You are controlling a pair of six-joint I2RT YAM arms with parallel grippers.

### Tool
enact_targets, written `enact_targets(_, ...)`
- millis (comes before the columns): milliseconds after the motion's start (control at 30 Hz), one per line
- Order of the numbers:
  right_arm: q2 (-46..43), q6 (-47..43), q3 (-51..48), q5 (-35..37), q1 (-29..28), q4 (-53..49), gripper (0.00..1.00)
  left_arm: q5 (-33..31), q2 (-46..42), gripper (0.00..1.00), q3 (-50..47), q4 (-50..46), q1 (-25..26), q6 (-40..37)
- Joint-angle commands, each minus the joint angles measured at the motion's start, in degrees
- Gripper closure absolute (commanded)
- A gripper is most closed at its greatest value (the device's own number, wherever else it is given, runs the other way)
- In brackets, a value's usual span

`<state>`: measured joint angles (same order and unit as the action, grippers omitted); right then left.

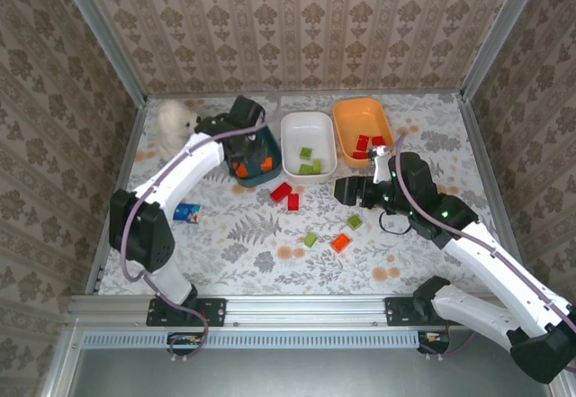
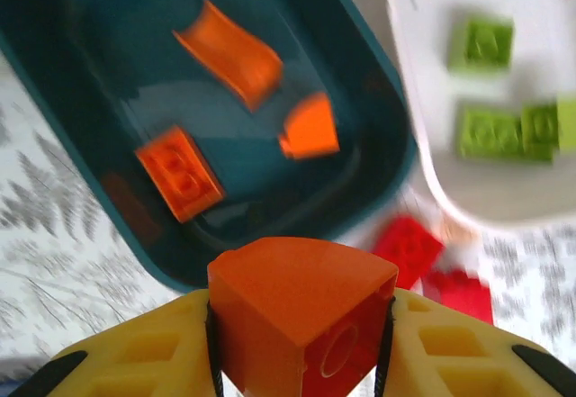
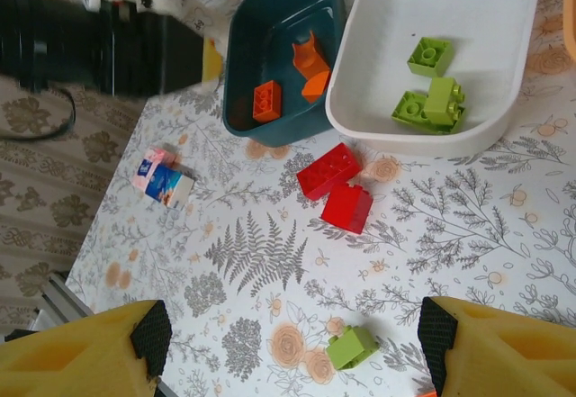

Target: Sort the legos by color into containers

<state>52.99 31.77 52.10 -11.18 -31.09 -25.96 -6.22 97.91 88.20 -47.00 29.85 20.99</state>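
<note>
Your left end effector (image 2: 301, 325) grips an orange brick (image 2: 297, 302) at the rim of the teal dish (image 2: 108, 64), which holds other orange bricks (image 2: 180, 172). This looks like the drop step: move further over the dish, then release. Your right end effector (image 3: 288, 347) hangs wide and empty above a green brick (image 3: 351, 346) on the table (image 3: 270, 253), well apart from that dish.

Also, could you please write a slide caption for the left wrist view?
Left gripper holds an orange brick by the teal dish, three orange bricks inside it.
</note>
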Motion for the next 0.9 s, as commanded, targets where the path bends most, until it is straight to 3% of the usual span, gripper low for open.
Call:
enact_targets(0,1.04,-0.90,2.05,0.14,-0.29,-0.54,0.24,0.60,6.87,0.62,5.64,-2.57,-3.00,-2.80)
enact_targets(167,1.08,-1.18,2.03,0.36,-0.28,-0.59,0.24,-0.37,17.03,0.63,14.67,-5.51,-7.87,-2.62)
enact_targets(367,0.81,-0.87,1.31,0.55,-0.20,-1.72,0.24,-1.74,25.53,0.62,21.15,-7.70,-9.25,-2.29)
enact_targets(867,2.58,-1.58,1.03,0.11,0.18,-3.38,0.24,-3.46,34.19,0.56,28.56,-11.80,-9.92,2.90)
